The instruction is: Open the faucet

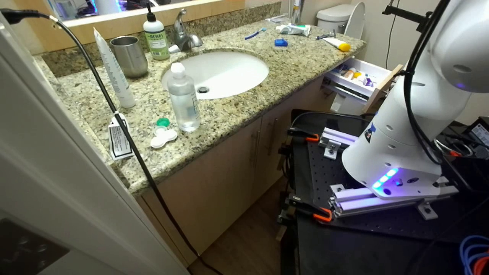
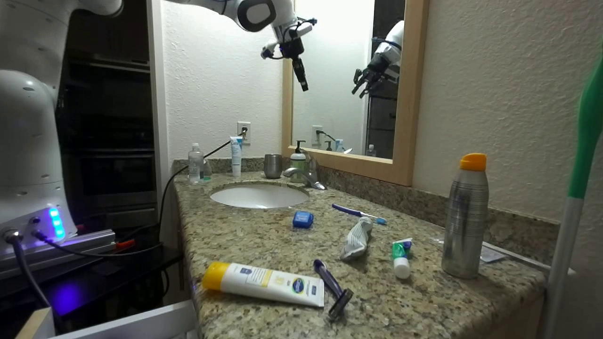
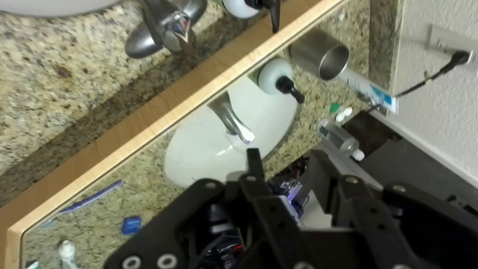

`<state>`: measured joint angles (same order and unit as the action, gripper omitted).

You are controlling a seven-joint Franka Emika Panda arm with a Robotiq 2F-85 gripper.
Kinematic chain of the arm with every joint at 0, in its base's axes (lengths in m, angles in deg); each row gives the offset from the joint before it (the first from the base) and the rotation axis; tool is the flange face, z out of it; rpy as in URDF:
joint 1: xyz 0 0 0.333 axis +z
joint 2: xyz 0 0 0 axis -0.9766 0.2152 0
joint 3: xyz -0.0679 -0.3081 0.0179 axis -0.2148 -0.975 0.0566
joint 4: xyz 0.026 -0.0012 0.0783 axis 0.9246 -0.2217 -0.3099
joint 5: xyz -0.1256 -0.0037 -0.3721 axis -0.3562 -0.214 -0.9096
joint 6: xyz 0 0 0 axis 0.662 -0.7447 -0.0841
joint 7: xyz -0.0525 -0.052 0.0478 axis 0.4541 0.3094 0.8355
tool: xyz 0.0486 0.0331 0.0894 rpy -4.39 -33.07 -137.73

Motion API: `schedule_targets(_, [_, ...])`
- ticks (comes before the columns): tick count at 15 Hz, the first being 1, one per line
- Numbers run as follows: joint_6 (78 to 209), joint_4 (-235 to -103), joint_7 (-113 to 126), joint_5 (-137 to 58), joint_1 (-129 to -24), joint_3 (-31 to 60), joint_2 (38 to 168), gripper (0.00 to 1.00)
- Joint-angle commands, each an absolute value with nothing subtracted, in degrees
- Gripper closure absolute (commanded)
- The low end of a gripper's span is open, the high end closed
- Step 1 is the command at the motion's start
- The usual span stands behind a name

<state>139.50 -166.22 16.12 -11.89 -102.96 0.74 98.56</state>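
The tool (image 3: 286, 153), its fingers apart, hangs higher than the basin (image 1: 233, 72). We locate the faucet (image 1: 183, 40) at the basin's rim, between basin and mirror (image 2: 334, 108); near the basin, on the table (image 1: 290, 65), we note a clear bottle (image 1: 184, 101) and a soap bottle (image 1: 157, 40), both upright.

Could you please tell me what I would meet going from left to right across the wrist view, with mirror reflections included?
Reflected toothbrush → faucet itself → pump bottle itself → reflected metal cup → reflected wall outlet. I have left out things whose places in the order overlap.
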Motion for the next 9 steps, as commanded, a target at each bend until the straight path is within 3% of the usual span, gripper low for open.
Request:
schedule_targets(1, [123.46,-166.30,10.93,-15.57,-104.52,-1.14,91.50,0.29])
schedule_targets(5, [103.98,-158.62,4.01,-22.25,-105.25,-5.68,88.94,0.02])
schedule_targets(6, [99.33,-156.25,1.15,-23.45,-105.56,-6.79,88.59,0.00])
schedule_targets(7, [105.84,-160.34,5.18,-21.50,-104.17,-6.26,88.23,0.12])
schedule_targets(9, [100.89,-157.53,2.60,-22.43,-104.75,-7.49,87.42,0.00])
